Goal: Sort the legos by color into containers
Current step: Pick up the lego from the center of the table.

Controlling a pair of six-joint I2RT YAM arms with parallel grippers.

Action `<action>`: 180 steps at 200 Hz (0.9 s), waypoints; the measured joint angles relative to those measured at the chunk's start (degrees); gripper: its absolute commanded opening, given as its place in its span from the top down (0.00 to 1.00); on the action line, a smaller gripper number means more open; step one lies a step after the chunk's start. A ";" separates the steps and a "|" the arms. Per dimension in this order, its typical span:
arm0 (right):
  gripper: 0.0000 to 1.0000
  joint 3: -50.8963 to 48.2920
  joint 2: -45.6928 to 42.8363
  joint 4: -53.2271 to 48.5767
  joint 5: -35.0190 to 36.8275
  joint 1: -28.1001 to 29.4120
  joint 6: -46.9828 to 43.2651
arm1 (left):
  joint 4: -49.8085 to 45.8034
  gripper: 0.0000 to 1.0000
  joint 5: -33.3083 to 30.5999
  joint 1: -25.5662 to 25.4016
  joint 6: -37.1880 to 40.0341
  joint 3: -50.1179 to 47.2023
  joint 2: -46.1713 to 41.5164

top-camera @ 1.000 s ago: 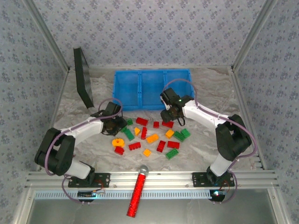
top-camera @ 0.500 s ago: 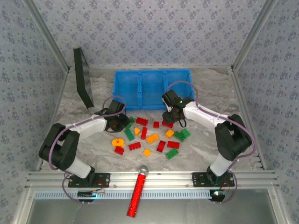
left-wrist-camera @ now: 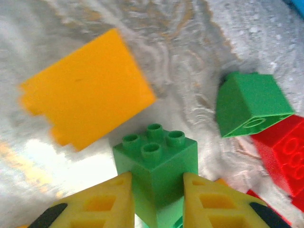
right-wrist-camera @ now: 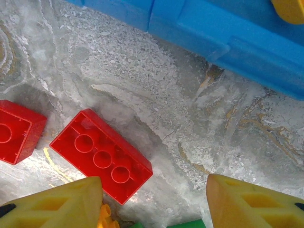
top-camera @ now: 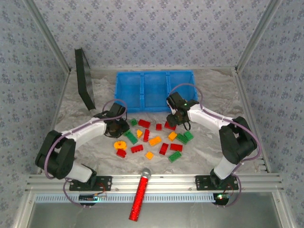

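A small green four-studded plastic brick (left-wrist-camera: 156, 159) is clamped between the yellow fingers (left-wrist-camera: 102, 206) of the left gripper (left-wrist-camera: 156, 190), over the grey marble-patterned table top (top-camera: 209, 95). An orange plastic brick (left-wrist-camera: 88, 95) and a tilted second green brick (left-wrist-camera: 249, 104) are seen just beyond it. The right gripper (right-wrist-camera: 154, 199) is held partly open with nothing between its jaws, above a red oblong plastic brick (right-wrist-camera: 102, 156) and near the wall of the bright blue three-compartment plastic tray (top-camera: 142, 90). The other red, green and orange bricks (top-camera: 154, 140) are scattered between the arms, in front of the tray.
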 measured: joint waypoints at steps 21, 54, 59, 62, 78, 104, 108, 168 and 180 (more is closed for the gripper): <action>0.39 0.00 -0.02 0.31 -0.02 0.00 0.00 | -3.96 0.71 -1.46 0.00 0.87 0.90 -1.97; 0.38 0.00 -0.02 0.39 -0.22 0.00 0.00 | -6.05 0.64 -2.05 0.00 1.68 1.62 -2.43; 0.38 0.00 -0.02 0.42 -0.24 0.00 0.00 | -6.29 0.58 -2.08 0.00 1.84 1.62 -2.43; 0.38 0.00 -0.02 0.46 -0.26 0.00 0.00 | -6.45 0.55 -2.08 0.00 2.14 1.62 -2.43; 0.38 0.00 -0.02 0.52 -0.42 0.00 0.00 | -6.78 0.49 -2.14 0.00 2.29 1.62 -2.36; 0.38 0.00 -0.02 0.55 -0.44 0.00 0.00 | -6.73 0.45 -2.05 0.00 2.93 1.62 -2.14; 0.38 0.00 -0.02 0.55 -0.46 0.00 0.00 | -6.69 0.45 -2.03 0.00 2.93 1.62 -2.03; 0.38 0.00 0.00 0.55 -0.46 0.00 0.02 | -5.88 0.45 -1.90 0.00 3.37 1.66 0.68; 0.38 0.00 0.00 0.55 -0.46 0.00 0.00 | -5.22 0.45 -1.79 0.00 3.37 1.66 1.20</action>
